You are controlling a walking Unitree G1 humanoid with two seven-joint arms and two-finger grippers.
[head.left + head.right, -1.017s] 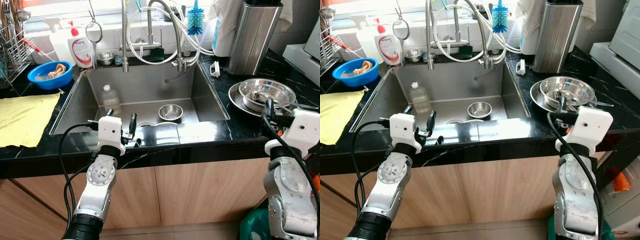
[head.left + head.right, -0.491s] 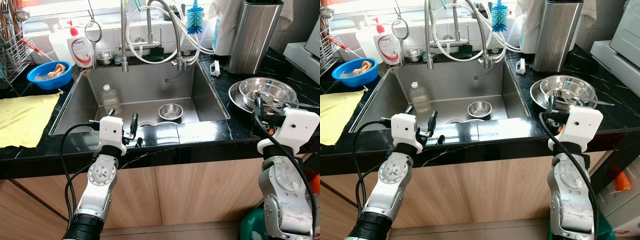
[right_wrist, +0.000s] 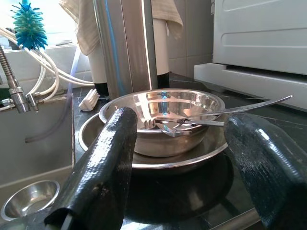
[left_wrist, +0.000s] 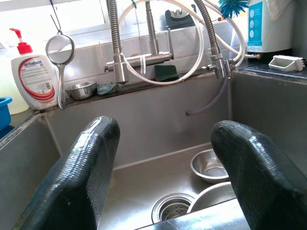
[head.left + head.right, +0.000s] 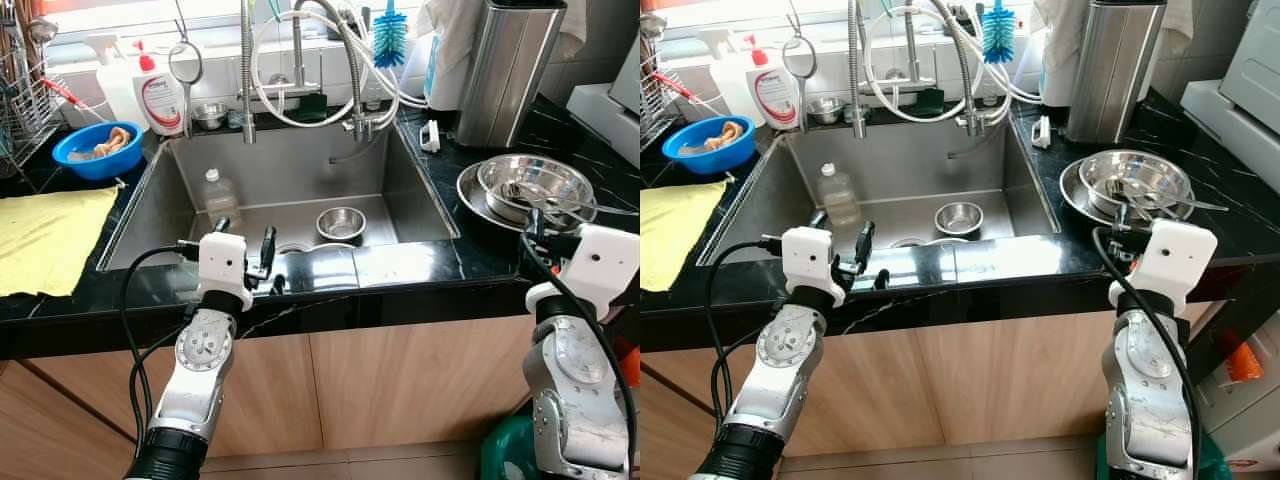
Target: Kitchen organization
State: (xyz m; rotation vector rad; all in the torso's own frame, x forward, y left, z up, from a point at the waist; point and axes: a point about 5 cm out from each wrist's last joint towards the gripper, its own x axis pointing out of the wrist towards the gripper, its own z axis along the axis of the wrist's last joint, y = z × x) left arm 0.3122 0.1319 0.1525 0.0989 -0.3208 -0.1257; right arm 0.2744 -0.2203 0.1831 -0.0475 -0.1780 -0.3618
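A small steel bowl and a clear plastic bottle lie in the steel sink. On the right counter a larger steel bowl holding cutlery sits in a steel plate. My left gripper is open over the sink's front edge, pointing into the basin with nothing between its fingers. My right gripper is open at the counter's front edge, just in front of the stacked bowl and apart from it.
A blue bowl with food, a yellow cloth and a dish rack are on the left counter. Soap bottle, strainer, faucets with hoses line the back. A steel canister stands back right.
My right gripper swung slightly left toward the stacked bowl, then drew back right and lower. The left arm has stayed put.
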